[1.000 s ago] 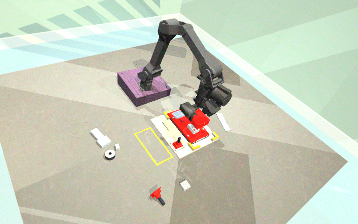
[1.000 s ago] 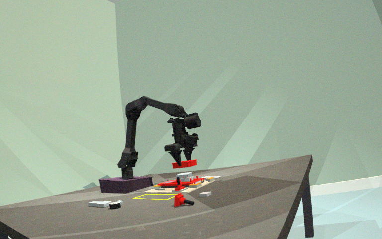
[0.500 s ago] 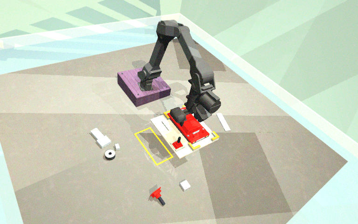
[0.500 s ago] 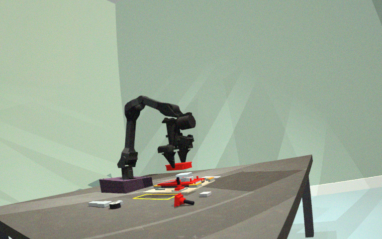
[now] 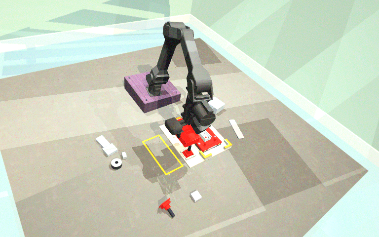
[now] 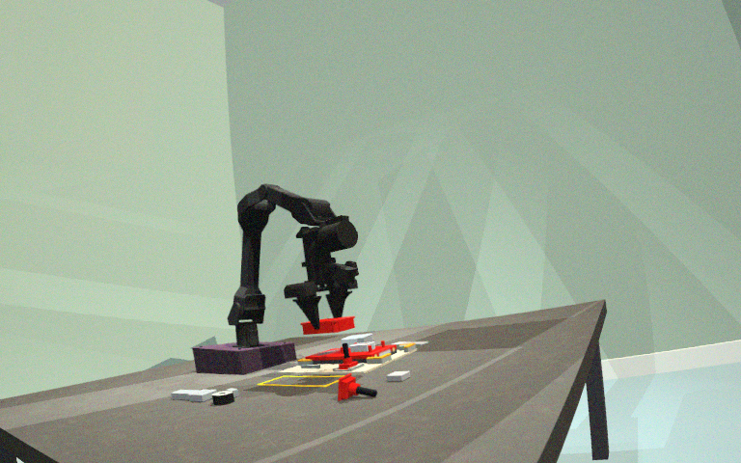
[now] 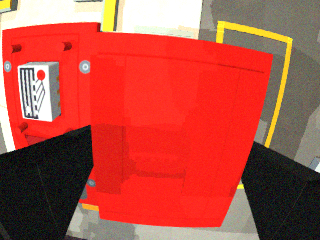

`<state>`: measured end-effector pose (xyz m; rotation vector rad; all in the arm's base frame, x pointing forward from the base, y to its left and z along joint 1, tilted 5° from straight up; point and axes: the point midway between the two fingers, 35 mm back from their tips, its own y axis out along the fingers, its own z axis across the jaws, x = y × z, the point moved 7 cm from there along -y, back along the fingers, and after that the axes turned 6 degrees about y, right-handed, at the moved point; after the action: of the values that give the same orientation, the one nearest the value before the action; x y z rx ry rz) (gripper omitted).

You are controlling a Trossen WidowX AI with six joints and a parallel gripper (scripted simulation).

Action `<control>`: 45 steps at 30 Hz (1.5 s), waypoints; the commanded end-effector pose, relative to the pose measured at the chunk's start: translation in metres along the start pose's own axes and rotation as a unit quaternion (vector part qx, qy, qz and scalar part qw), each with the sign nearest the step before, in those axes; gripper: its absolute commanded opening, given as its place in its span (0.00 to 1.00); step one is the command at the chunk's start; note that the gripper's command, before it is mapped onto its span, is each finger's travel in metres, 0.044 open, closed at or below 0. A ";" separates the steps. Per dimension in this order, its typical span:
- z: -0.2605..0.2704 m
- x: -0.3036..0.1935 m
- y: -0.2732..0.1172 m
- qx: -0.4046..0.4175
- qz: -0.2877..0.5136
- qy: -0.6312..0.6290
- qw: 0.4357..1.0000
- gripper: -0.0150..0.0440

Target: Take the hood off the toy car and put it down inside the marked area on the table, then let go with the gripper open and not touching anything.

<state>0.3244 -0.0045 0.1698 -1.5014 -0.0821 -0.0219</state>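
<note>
The red hood (image 5: 190,138) (image 6: 339,325) (image 7: 170,100) is off the car and held in the air. My gripper (image 5: 189,133) (image 6: 327,321) (image 7: 170,140) is shut on it, one finger at each side. The toy car (image 5: 215,141) (image 6: 322,357) (image 7: 75,100) sits on a cream board (image 5: 192,163), with a white engine box (image 5: 205,135) (image 7: 37,92) showing in its open bay. The hood hangs above the car's side nearer the marked area. The yellow outline of the marked area (image 5: 154,158) (image 6: 294,385) (image 7: 255,30) lies beside the board, with nothing inside it. The hood partly hides it in the wrist view.
A small red block with an upright black knob (image 5: 188,153) (image 6: 347,363) stands on the board near the marked area. A red piece with a black stem (image 5: 166,205) (image 6: 346,387) lies toward the front. A black-and-white ring (image 5: 116,163) and several white blocks lie around. The arm stands on a purple base (image 5: 136,83).
</note>
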 end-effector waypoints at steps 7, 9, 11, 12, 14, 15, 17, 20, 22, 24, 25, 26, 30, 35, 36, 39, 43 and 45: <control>-0.040 -0.004 -0.003 0.001 -0.002 -0.001 1.000 0.25; -0.049 -0.005 -0.003 0.001 -0.002 -0.001 1.000 0.25; -0.057 -0.007 -0.003 0.001 -0.002 -0.001 1.000 0.25; -0.061 -0.008 -0.004 0.001 -0.002 -0.001 1.000 0.25; -0.070 -0.010 -0.004 0.001 -0.002 -0.001 1.000 0.25; -0.074 -0.012 -0.004 0.000 -0.002 -0.001 1.000 0.25; -0.082 -0.014 -0.005 0.000 -0.003 -0.001 1.000 0.25; -0.088 -0.016 -0.005 0.000 -0.003 -0.001 1.000 0.25; -0.088 -0.016 -0.005 0.000 -0.003 -0.001 1.000 0.25; -0.088 -0.016 -0.004 0.000 -0.003 -0.001 1.000 0.25; -0.088 -0.016 -0.003 0.000 -0.003 -0.001 1.000 0.25; -0.088 -0.016 -0.003 0.000 -0.003 -0.001 1.000 0.25; -0.088 -0.015 0.001 0.000 -0.003 -0.001 1.000 0.25; -0.089 -0.015 0.004 0.000 -0.003 -0.001 1.000 0.25; -0.089 -0.015 0.005 0.000 -0.003 -0.001 1.000 0.25; -0.089 -0.015 0.007 0.000 -0.003 -0.001 1.000 0.25; -0.089 -0.014 0.011 0.000 -0.003 -0.001 1.000 0.25; -0.089 -0.014 0.012 0.000 -0.003 -0.001 1.000 0.25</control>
<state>0.3145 -0.0934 0.1531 -1.5055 -0.0863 -0.0249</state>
